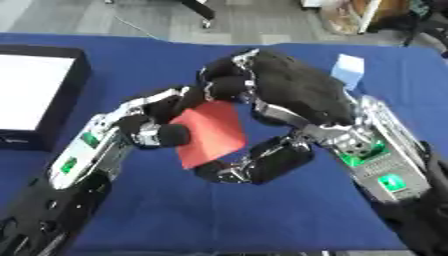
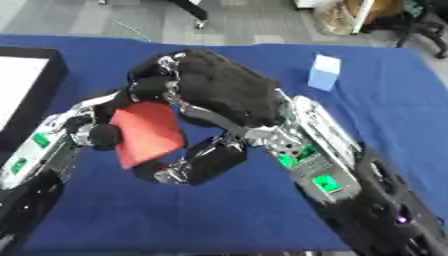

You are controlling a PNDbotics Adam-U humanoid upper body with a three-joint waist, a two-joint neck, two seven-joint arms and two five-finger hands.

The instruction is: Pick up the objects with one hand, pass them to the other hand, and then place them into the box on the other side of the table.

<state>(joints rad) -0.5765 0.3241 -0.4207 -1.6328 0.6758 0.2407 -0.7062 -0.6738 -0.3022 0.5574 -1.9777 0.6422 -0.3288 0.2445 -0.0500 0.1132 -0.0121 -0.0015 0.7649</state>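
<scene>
- Where the two arms meet above the middle of the blue cloth-covered table [image 1: 262, 220], a handover is in progress over bare cloth.
- Black open-topped box with a white floor [image 1: 35, 90]: at the table's left edge, well apart from both hands.
- Right hand [image 1: 293, 87]: black, with silver joints, reaching in from the lower right. Its fingers [image 1: 229, 85] are curled over the top edge of the cube and its thumb [image 1: 262, 162] hooks under the lower edge, so it pinches the cube from above and below.
- Left hand [image 1: 144, 122]: comes in from the lower left. Its fingers are bent round the card's left side, one dark fingertip [image 1: 173, 135] lying on the red face. Both hands have hold of the cube together.
- Red cube [image 1: 210, 132]: tilted, held off the table between the two hands, just right of the left hand and under the right hand's fingers.
- Small pale blue block [image 2: 325, 72]: standing on the cloth toward the far right, beyond the right arm, touched by neither hand.
</scene>
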